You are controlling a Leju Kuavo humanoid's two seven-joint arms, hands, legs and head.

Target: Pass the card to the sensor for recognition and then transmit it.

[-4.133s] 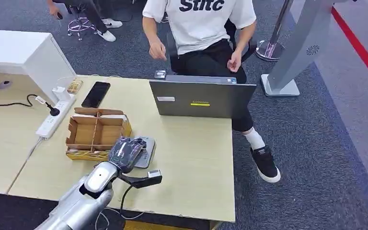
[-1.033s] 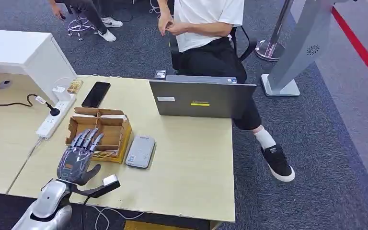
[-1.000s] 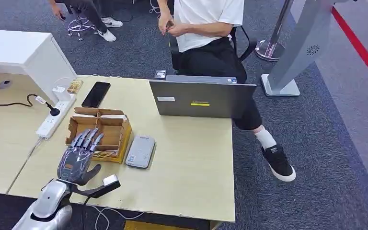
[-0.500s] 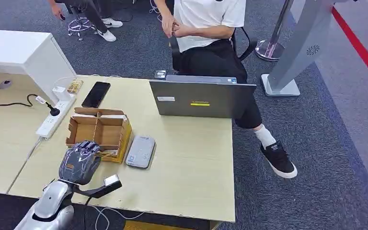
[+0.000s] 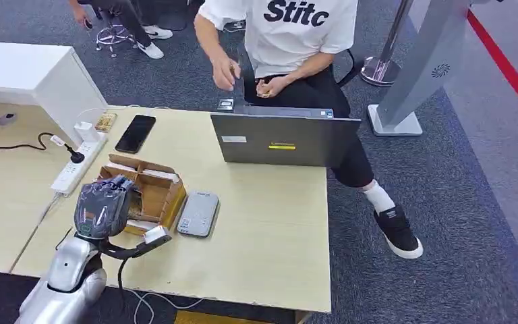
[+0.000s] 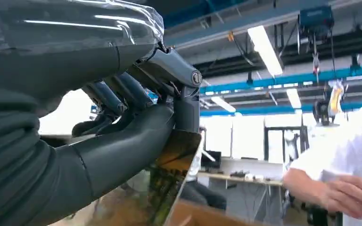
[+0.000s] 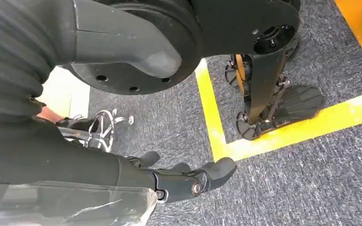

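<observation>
Card (image 6: pixel 179 155) pinched between thumb and fingers of left hand (image 5: pixel 102 206), over the cardboard box (image 5: pixel 155 192) on the left part of the tabletop; box has dividers, contents not legible; grey sensor (image 5: pixel 198 213) just beside box; right hand (image 7: pixel 188 181) hangs over floor, fingers loosely apart, holding nothing.

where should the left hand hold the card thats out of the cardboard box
By its upper edge. The card is already lifted out of the cardboard box; the left hand pinches it by that edge between thumb and fingers.
</observation>
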